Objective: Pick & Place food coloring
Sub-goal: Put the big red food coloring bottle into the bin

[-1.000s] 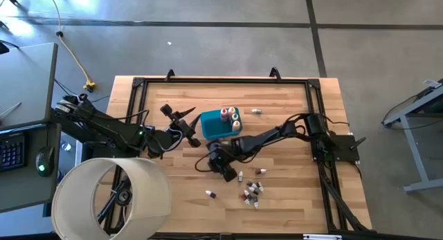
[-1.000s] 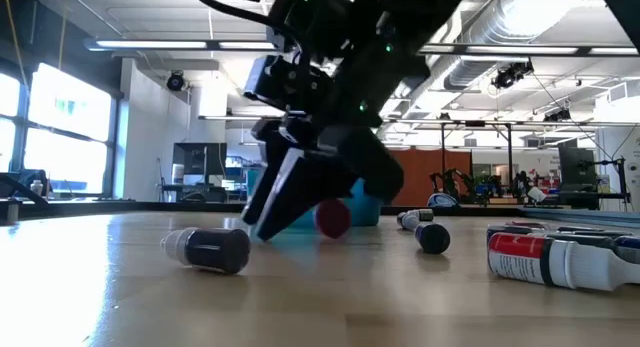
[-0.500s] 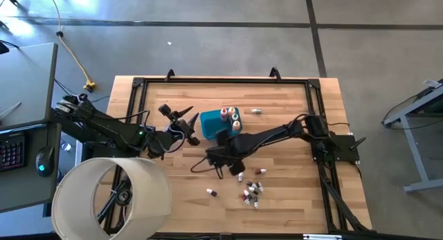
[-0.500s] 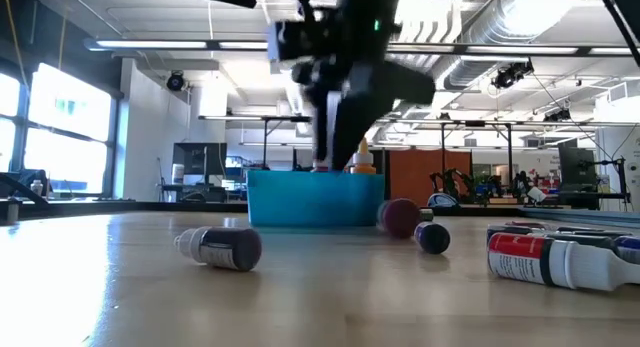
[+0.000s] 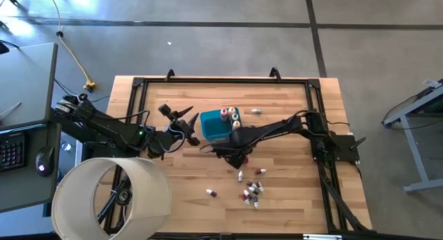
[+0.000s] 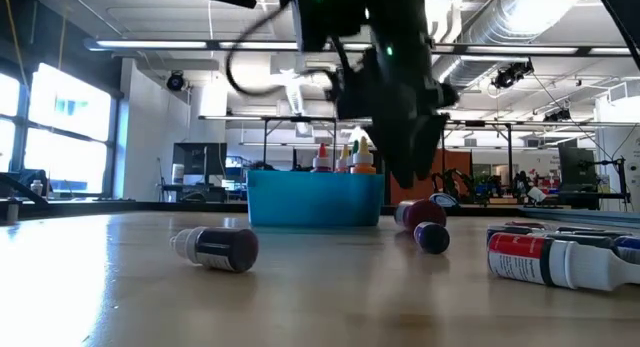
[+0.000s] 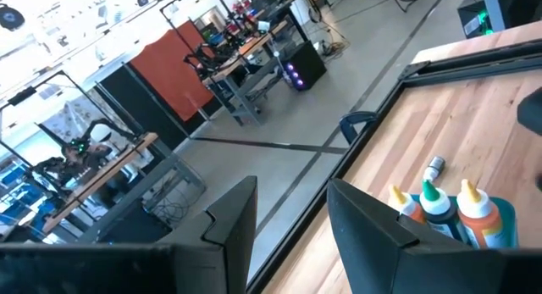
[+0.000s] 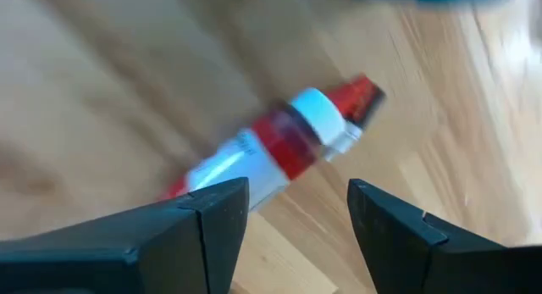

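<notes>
My right tool [image 8: 296, 211] hangs fingers apart over a red bottle [image 8: 279, 150] lying on the surface [image 5: 291, 191]; left tool [image 7: 292, 213] sits spread too.

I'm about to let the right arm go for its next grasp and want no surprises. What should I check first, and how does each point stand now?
1. Right tool open: ok, its fingers are apart with nothing between them.
2. Target in line: ok, the red bottle lies on its side just ahead of the gap, slanted across it.
3. Height of the right tool above the table: cannot tell.
4. Room in the blue tub: ok, four upright bottles fill only one end.
5. Left tool out of the way: ok, it waits open on the tub's other side.
</notes>
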